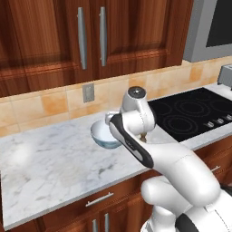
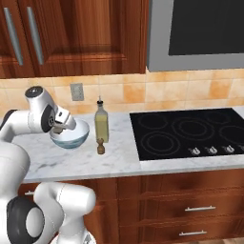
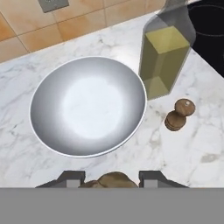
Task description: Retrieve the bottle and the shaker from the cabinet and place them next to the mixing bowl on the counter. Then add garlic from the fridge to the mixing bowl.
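The fingers (image 3: 112, 178) grasp the garlic (image 3: 112, 180) above the near rim of the mixing bowl (image 3: 87, 105), whose hollow lies just ahead, with bottle (image 3: 164, 61) and shaker (image 3: 178, 114) beside it toward the surface's (image 3: 192, 157) cooktop end.

On the counter (image 2: 119, 159) the bowl (image 2: 70, 135) stands near the back wall, with the bottle (image 2: 101, 123) upright just beside it on the stove's side. The shaker (image 2: 100, 147) stands in front of the bottle, close to it and nearer the counter's front edge. The cooktop (image 2: 188, 132) lies further along on that same side, set into the counter. The gripper (image 3: 111, 178) hangs above the bowl's near rim, with the garlic (image 3: 113, 180) between its tips. An outlet (image 2: 76, 91) sits on the wall behind the bowl, and wall doors (image 1: 90, 36) hang above.
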{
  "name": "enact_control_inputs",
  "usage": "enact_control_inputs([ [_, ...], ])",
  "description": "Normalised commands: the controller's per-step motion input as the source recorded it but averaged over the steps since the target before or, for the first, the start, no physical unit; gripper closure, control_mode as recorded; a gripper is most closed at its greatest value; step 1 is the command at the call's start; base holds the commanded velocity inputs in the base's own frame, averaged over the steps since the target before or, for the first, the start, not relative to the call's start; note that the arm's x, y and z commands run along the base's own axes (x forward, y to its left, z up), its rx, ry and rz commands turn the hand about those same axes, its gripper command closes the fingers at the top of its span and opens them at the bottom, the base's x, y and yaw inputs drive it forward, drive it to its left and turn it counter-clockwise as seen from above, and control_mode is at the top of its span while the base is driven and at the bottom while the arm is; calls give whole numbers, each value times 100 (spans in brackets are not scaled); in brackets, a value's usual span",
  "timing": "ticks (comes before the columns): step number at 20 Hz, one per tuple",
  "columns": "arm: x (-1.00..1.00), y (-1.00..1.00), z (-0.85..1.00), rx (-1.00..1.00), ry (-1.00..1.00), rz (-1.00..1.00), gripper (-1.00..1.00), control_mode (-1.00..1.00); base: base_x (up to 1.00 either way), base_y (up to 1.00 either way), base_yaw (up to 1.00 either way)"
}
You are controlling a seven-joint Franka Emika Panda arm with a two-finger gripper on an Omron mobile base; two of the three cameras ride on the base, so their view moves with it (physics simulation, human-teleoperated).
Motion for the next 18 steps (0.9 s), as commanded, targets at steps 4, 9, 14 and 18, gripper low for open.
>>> enact_control_inputs([
  [4,10,3,-22,0,0,0,100,-100,0,0,0],
  [9,3,11,-8,0,4,0,100,-100,0,0,0],
  [14,4,18,0,0,14,3,100,-100,0,0,0],
  [18,9,2,-1,0,9,6,100,-100,0,0,0],
])
